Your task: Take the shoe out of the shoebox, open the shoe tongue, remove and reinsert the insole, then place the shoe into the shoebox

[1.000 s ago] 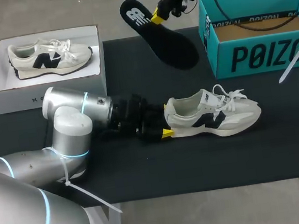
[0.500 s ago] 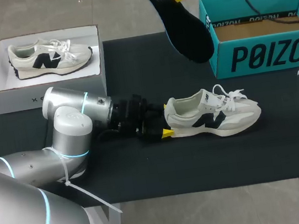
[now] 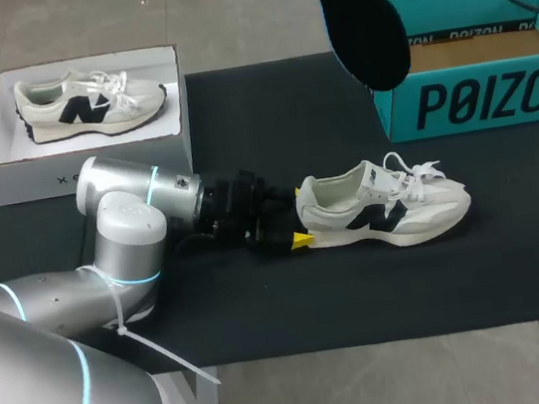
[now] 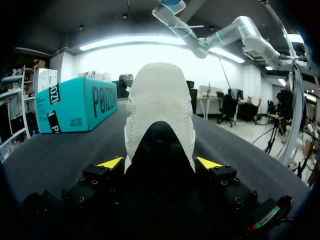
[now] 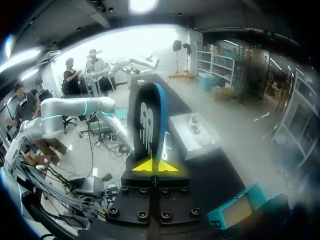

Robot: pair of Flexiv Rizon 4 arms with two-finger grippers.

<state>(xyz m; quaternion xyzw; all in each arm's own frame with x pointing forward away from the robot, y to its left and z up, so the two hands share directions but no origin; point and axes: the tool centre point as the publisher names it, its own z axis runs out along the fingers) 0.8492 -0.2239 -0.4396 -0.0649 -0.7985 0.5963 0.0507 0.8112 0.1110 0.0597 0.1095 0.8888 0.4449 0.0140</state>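
Head view: bracing the pale shoe (image 3: 385, 204) by its heel on the dark table (image 3: 265, 313) with the left gripper (image 4: 160, 163), sole down, toe toward the right side, laces loose. Confirming in the left wrist view: both yellow fingertips (image 4: 111, 163) pressing the heel from either side, so clamping it and not merely flanking it. Holding the black insole (image 3: 361, 18) up in the air with the right gripper (image 5: 155, 166), well above the table and in front of the near corner of the teal shoebox (image 3: 476, 98). Pinching the narrower end between closely set fingers, with the broader end hanging down. Judging the removal half of the insole step done and the reinsertion half coming up. Needing next to bring the insole down over the shoe's opening, broad end leading, then slide it forward under the tongue while steadying the heel with the left. Guessing at a tongue pulled open far enough, though hardly telling from this height. Watching for the flexible insole folding or catching on the laces. Leaving alone the second shoe (image 3: 90, 102) sitting in the white box (image 3: 83, 158) at the far left. Reckoning on the teal shoebox, standing open and apparently empty, for the final placing.
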